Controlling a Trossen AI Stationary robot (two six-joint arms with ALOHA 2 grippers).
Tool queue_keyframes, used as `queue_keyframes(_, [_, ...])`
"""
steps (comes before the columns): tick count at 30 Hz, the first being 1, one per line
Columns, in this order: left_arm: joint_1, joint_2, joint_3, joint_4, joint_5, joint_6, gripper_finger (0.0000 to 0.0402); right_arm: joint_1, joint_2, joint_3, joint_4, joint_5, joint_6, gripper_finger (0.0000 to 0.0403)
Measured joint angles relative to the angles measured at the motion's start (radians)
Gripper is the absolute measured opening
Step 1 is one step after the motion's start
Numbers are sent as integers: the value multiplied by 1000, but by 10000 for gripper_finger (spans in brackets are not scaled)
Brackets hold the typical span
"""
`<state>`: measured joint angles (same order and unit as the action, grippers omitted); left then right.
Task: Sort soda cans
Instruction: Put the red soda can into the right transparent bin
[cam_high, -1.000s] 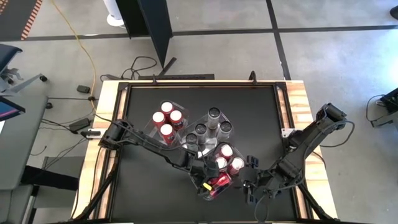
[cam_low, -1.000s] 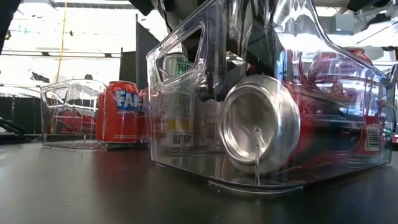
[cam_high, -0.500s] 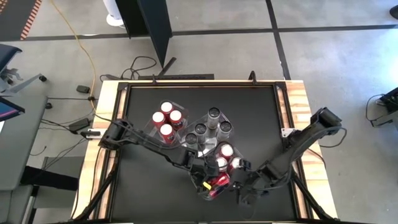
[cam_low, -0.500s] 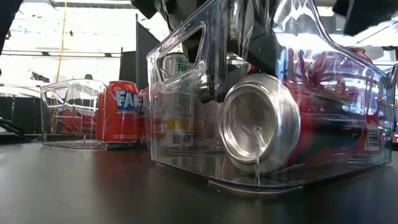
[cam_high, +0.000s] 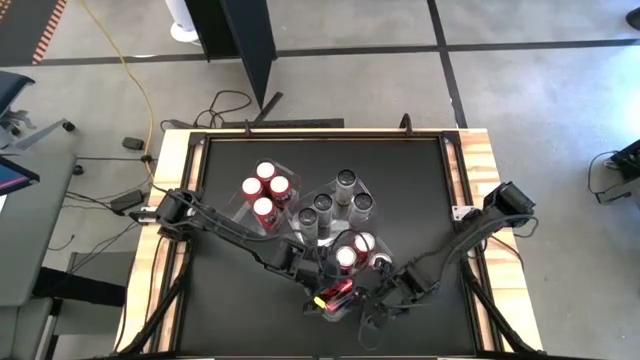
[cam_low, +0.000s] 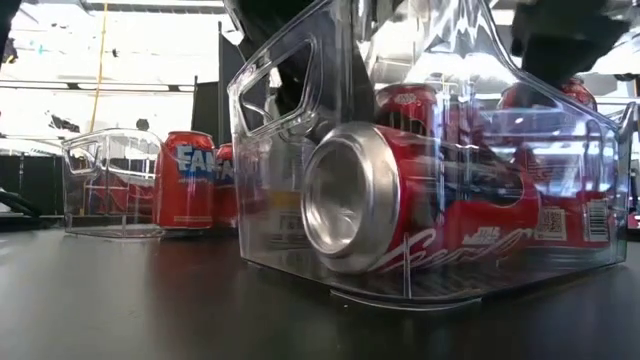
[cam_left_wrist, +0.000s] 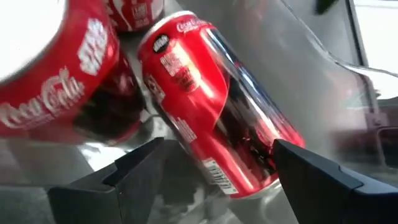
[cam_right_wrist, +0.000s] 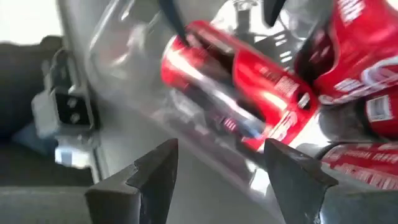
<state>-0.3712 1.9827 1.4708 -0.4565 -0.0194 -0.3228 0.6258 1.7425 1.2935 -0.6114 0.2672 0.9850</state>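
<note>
In a clear plastic tray (cam_low: 600, 200), glossy red can (cam_left_wrist: 211, 106) lying flat, both claws apart

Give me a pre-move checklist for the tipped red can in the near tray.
1. Tipped red can upright: not ok, it lies on its side in the near clear tray.
2. Left gripper open: ok, fingers apart, can lying beyond them.
3. Right gripper open: ok, outside the tray wall, holding nothing.
4. Other red cans in that tray standing: ok.
5. Silver cans kept apart from red: ok, own tray.
6. Left fingers touching the can: cannot tell.
</note>
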Motion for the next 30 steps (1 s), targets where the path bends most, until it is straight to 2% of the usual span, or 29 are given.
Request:
queue_keyframes(7, [-19,-38,-1,-8,-58,79,292,-29,0,3,-8,0,81,255])
queue_keyframes(12, [-42,-118,-2,-12,-126,162,273,-21,-9,8,-4,0,-35,255])
queue_keyframes(17, [-63,-191,0,-15,-189,216,250,-10,-10,48,-16,15,-259,255])
queue_keyframes(20, [-77,-232,0,-33,-221,219,246,-16,-10,66,-16,17,-493,255])
queue_keyframes(24, [-113,-295,0,-74,-323,193,246,-48,-9,89,-6,18,-774,256])
queue_keyframes(30, [-173,-363,0,-119,-433,102,246,-111,-2,91,-60,-60,-999,256])
